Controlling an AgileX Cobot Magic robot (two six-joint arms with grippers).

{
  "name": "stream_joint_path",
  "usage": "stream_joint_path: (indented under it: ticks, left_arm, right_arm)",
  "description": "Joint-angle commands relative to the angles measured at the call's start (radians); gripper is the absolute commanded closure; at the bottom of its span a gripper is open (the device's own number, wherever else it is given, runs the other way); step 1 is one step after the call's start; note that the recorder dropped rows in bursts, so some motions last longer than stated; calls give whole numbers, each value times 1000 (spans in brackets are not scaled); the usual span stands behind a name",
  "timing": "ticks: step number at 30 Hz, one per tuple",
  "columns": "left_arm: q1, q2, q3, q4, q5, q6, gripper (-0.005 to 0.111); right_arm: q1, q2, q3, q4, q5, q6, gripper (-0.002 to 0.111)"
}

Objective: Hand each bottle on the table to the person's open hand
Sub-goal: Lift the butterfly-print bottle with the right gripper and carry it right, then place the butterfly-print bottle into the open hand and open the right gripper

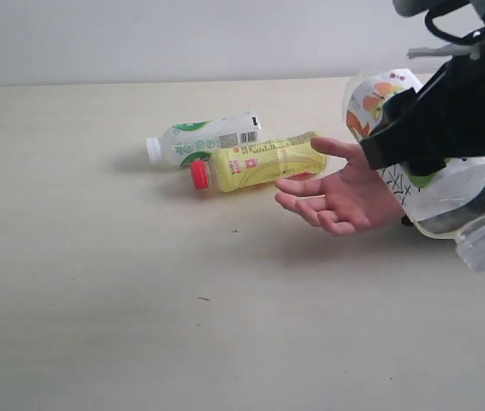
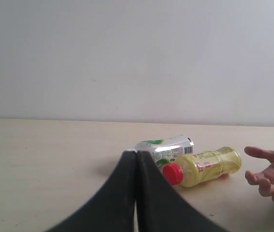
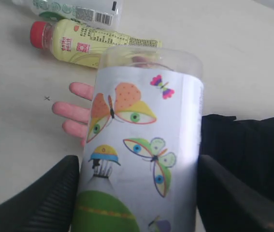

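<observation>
Two bottles lie side by side on table [image 1: 97, 300]: white-green bottle [image 1: 204, 137], yellow bottle [image 1: 268, 161], at ten o'clock from person's hand [image 1: 345, 193], spread open, empty. At hand's three o'clock, right gripper [image 1: 447, 111] clamps butterfly-label bottle [image 1: 434, 184]. Fingers of left gripper [image 2: 136, 164] pressed together.

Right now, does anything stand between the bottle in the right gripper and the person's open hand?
Nothing visible. The right gripper holds the butterfly-labelled bottle beside the open hand; the yellow bottle and the white-and-green bottle lie on the table past the hand, off that path.
</observation>
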Motion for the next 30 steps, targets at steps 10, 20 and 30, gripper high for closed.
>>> stream_joint_path:
  ticks: [10,20,30]
  left_arm:
    - [2,-7,0,3,-1,-8,107]
    - [2,-7,0,3,-1,-8,107]
    - [2,-7,0,3,-1,-8,107]
  right_arm:
    - [-96,312,12,-15,-233,-24,108]
    - [-144,399,12,-19,-377,-6,108]
    - [-144,429,12,-14,-373,8,108]
